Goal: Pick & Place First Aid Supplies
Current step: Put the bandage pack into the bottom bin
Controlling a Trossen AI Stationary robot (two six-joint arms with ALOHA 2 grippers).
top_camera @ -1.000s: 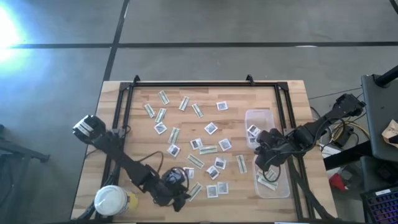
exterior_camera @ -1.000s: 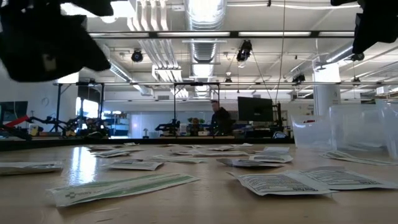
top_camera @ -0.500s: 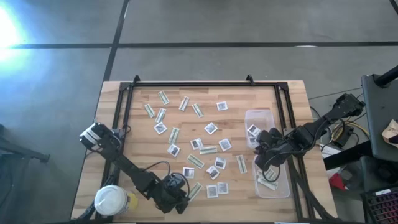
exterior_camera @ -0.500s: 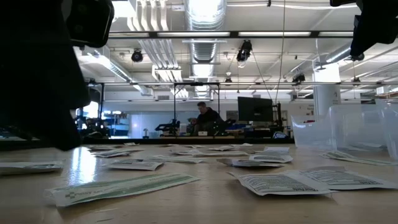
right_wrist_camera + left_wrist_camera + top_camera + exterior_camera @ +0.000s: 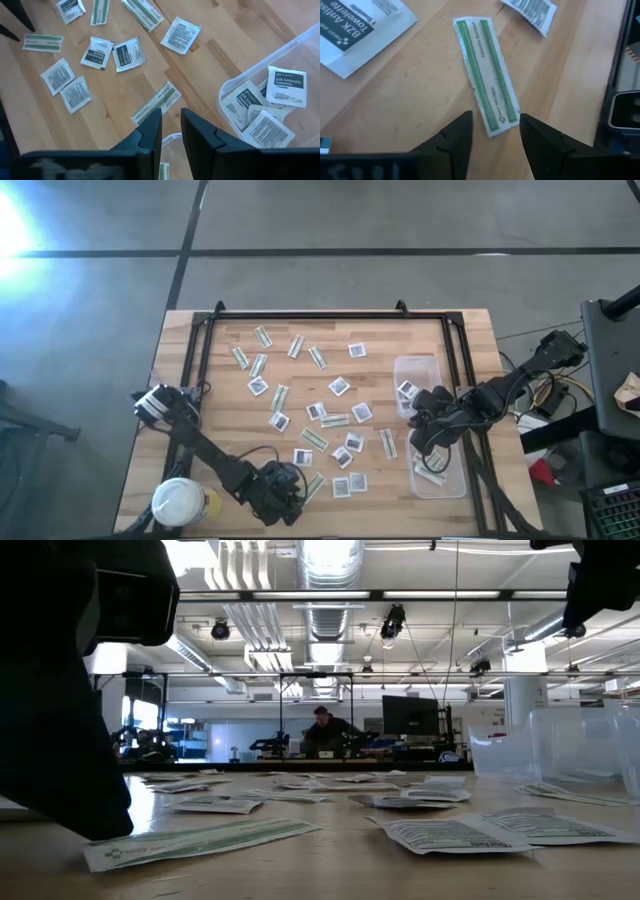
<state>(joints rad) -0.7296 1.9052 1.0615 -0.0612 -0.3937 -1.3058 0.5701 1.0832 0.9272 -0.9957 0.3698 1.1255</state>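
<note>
My left gripper (image 5: 492, 131) hangs low, fingers spread astride one green-and-white strip (image 5: 485, 75) lying flat on the table (image 5: 200, 420). My right gripper (image 5: 170, 131), narrowly parted and empty, hovers above the clear tubs (image 5: 437, 480) holding white packets (image 5: 285, 86).

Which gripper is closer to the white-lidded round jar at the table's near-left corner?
Left. The left gripper is low over a green-and-white strip near the front edge, a short way right of the jar. The right gripper hangs over the clear tubs across the table.
</note>
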